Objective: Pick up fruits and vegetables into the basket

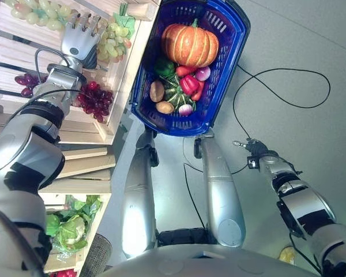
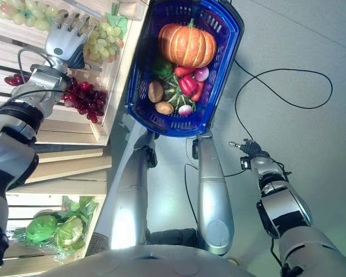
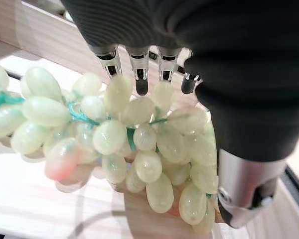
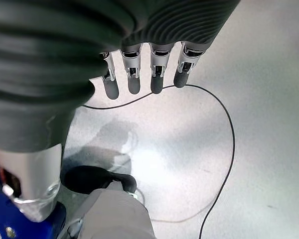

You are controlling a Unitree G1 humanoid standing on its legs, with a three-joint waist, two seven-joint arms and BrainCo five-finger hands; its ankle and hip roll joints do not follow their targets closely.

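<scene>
Left robot hand fingers straight over pale green plastic grape bunch on wooden shelf, blue plastic basket holding orange pumpkin, right robot hand relaxed open above floor.

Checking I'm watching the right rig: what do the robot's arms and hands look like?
Both arms are silver-grey shells with black bands at the joints. The left hand has a silver back and silver fingers with dark tips. The right hand wears a dark ribbed cover above matching dark-tipped fingers.

Shop-like produce display, wooden shelves carrying green grapes, red grapes and cabbages, blue shopping basket sitting on grey floor.
</scene>
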